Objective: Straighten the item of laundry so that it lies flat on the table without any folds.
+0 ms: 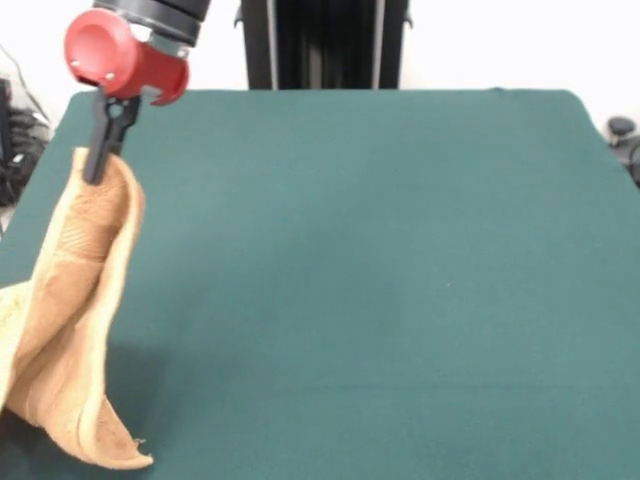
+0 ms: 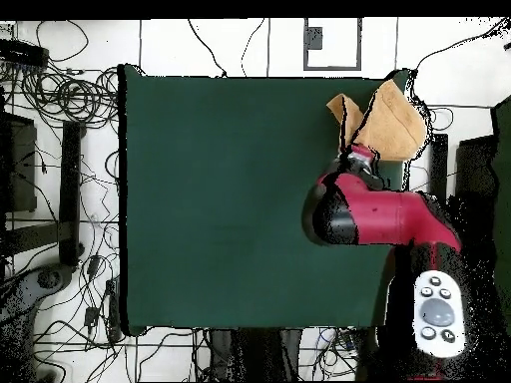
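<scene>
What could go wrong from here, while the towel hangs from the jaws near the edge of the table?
1. The gripper holds the towel by one top corner only, so it might slip out.
2. The towel hangs folded and bunched; lowered straight down, it would probably land creased, not flat.
3. It hangs close to the table edge, and in the overhead view part of the towel seems to reach past that edge, so after release it might slide off.

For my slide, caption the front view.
End effector shut on towel, lifting it draped at the green table's edge.
</scene>
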`<action>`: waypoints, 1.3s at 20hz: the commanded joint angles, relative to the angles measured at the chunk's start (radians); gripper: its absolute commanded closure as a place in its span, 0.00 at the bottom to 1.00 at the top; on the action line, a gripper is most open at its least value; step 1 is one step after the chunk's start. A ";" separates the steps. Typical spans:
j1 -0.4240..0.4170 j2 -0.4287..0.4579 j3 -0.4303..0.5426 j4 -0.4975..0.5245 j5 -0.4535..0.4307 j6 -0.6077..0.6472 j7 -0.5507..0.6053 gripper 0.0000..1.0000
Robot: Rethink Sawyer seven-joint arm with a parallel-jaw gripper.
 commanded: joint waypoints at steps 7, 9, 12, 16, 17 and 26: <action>0.231 0.142 -0.241 0.149 0.158 0.045 0.534 1.00; 0.269 0.174 -0.288 0.141 0.174 0.064 0.569 1.00; 0.350 0.246 -0.393 0.111 0.195 0.121 0.631 1.00; 0.469 0.372 -0.588 0.055 0.228 0.223 0.742 1.00; 0.495 0.402 -0.635 0.044 0.240 0.273 0.768 1.00; 0.637 0.594 -0.917 -0.007 0.314 0.427 1.048 1.00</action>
